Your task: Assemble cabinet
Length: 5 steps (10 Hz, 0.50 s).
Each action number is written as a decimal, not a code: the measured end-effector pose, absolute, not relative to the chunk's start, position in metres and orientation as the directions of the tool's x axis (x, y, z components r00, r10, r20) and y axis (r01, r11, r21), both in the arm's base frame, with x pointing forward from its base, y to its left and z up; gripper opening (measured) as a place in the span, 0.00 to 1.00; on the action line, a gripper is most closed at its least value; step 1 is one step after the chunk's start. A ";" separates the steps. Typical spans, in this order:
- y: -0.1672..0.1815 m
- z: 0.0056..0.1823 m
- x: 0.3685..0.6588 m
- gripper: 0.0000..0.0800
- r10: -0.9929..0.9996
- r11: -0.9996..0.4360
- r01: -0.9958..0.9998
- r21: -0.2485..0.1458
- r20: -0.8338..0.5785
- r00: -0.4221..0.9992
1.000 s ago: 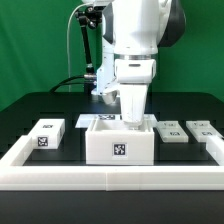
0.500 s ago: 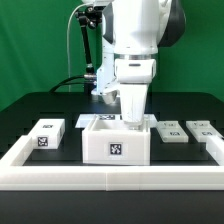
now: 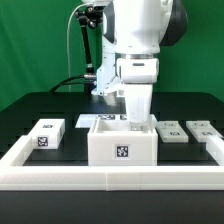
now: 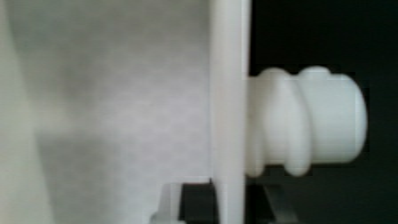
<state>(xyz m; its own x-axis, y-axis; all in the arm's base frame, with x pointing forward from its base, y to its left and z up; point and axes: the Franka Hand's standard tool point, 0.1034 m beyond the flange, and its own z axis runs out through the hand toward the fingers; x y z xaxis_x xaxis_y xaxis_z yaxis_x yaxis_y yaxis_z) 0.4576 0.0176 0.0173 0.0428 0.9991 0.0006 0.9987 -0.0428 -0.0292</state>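
The large white cabinet shell stands open-topped at the table's front middle, a tag on its front face. My gripper reaches down into its top at the exterior view's right side and is shut on a thin wall of the shell. In the wrist view that wall runs between my dark fingertips, with a ribbed white knob on one side. One small drawer block lies to the exterior view's left of the shell, and two more lie to the right.
The long low white border rail runs along the front and up both sides of the black table. A tag of the marker board shows behind the shell, mostly hidden by my arm.
My gripper and the cabinet shell have shifted a little toward the exterior view's right. The drawer blocks have not moved.
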 end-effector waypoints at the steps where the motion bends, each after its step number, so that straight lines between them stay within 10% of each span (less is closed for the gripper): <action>1: 0.024 0.017 0.467 0.04 0.999 -0.032 0.999 -0.020 0.006 0.032; 5: 0.032 0.017 0.477 0.04 1.000 -0.023 1.000 -0.007 0.015 0.023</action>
